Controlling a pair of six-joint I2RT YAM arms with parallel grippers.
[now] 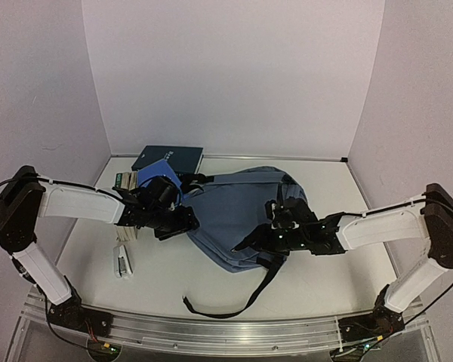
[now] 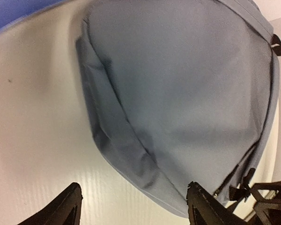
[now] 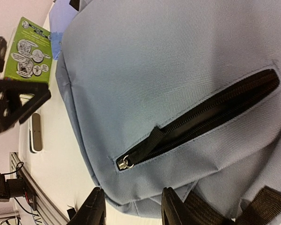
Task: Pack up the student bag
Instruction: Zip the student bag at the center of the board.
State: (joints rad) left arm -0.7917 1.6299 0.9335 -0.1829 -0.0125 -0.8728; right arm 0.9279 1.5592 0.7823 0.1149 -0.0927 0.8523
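Observation:
The student bag (image 1: 238,215) lies flat in the middle of the table, blue-grey with black straps. My left gripper (image 1: 183,220) is at its left edge. In the left wrist view that gripper (image 2: 133,208) is open, its fingers (image 2: 61,210) wide apart over the bag's rounded seam (image 2: 131,154) and the white table, holding nothing. My right gripper (image 1: 249,241) hovers at the bag's near edge. In the right wrist view this gripper (image 3: 131,208) is partly open and closing, its fingers astride the bag's lower hem just below the front pocket's zipper pull (image 3: 126,162). The pocket zipper (image 3: 206,115) is partly undone.
A dark navy book (image 1: 168,158) and a stack with a green cover (image 1: 124,179) lie at the back left, behind my left arm. A small white object (image 1: 122,262) sits near the left front. A loose black strap (image 1: 234,302) trails toward the metal rail (image 1: 211,332).

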